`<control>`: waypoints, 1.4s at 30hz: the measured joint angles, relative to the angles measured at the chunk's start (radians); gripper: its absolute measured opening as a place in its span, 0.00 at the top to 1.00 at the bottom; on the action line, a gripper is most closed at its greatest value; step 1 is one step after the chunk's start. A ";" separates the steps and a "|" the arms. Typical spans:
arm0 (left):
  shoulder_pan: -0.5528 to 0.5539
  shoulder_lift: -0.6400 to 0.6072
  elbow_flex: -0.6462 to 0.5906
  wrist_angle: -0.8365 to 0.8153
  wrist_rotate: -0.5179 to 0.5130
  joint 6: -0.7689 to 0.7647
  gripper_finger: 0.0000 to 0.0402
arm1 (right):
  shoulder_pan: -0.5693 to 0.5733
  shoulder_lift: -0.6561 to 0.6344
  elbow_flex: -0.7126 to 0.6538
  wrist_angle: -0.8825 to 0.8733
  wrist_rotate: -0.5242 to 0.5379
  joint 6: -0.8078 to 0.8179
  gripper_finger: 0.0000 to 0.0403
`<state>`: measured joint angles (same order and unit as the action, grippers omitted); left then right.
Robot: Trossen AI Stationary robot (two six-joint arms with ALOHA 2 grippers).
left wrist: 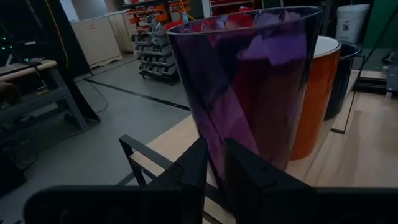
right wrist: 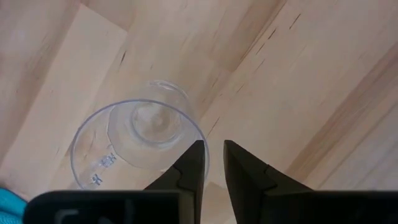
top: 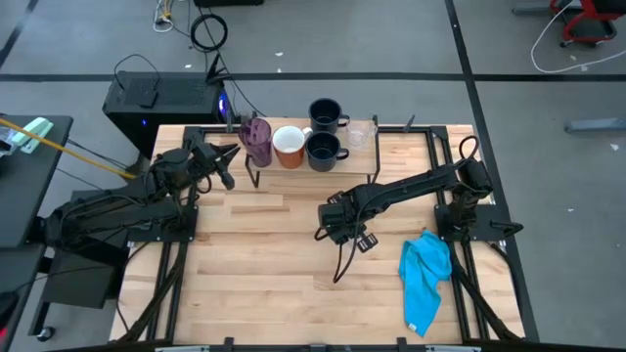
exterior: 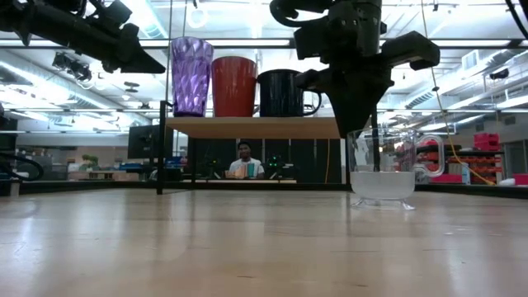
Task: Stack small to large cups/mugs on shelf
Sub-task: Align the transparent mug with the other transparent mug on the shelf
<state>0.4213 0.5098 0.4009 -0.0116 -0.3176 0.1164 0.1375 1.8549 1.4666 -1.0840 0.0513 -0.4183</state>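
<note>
The clear glass [right wrist: 134,146] under your right gripper [right wrist: 210,163] bears unreadable print; narrow-gapped fingers straddle its rim on pale planks [right wrist: 280,74]. Left gripper [left wrist: 211,167], slightly parted, is just short of the purple tumbler [left wrist: 249,81].

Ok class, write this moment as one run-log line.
shelf: purple tumbler, orange mug, navy mug | left gripper: at purple tumbler | right gripper: above clear glass on table

Bright overhead ceiling lights [exterior: 247,62] lit the room evenly. The worktop [exterior: 247,247] showed soft glare and blurred near the low camera. The purple tumbler [left wrist: 249,81] looked dim, backlit and slightly soft.
</note>
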 joint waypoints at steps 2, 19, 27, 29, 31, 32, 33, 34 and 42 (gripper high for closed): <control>0.000 0.000 0.000 0.000 0.000 0.000 0.84 | 0.000 0.000 0.000 0.001 0.000 0.000 0.83; 0.000 0.000 0.000 0.000 0.000 0.000 0.85 | 0.000 0.000 0.000 0.017 0.000 0.053 0.82; 0.000 0.000 0.000 0.000 0.000 0.000 0.85 | 0.000 0.002 0.014 -0.001 0.000 0.102 0.70; 0.000 0.000 0.000 0.000 0.000 0.000 0.86 | 0.002 0.002 0.035 -0.017 0.000 0.131 0.67; 0.000 0.000 0.000 0.000 0.000 0.000 0.86 | 0.003 0.002 0.056 -0.040 0.000 0.172 0.64; 0.000 0.000 0.000 0.000 0.000 0.000 0.86 | 0.003 0.002 0.067 -0.054 -0.001 0.204 0.63; 0.000 0.000 0.000 0.000 0.000 0.000 0.86 | 0.003 0.002 0.077 -0.063 -0.001 0.244 0.62; 0.000 0.000 0.000 0.000 0.000 0.000 0.86 | 0.003 0.002 0.087 -0.070 -0.002 0.290 0.61; 0.000 0.000 0.000 0.000 0.000 0.000 0.84 | 0.027 0.002 0.109 -0.207 -0.097 0.738 0.55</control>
<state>0.4217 0.5102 0.4011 -0.0120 -0.3180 0.1162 0.1641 1.8568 1.5760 -1.2912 -0.0454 0.3200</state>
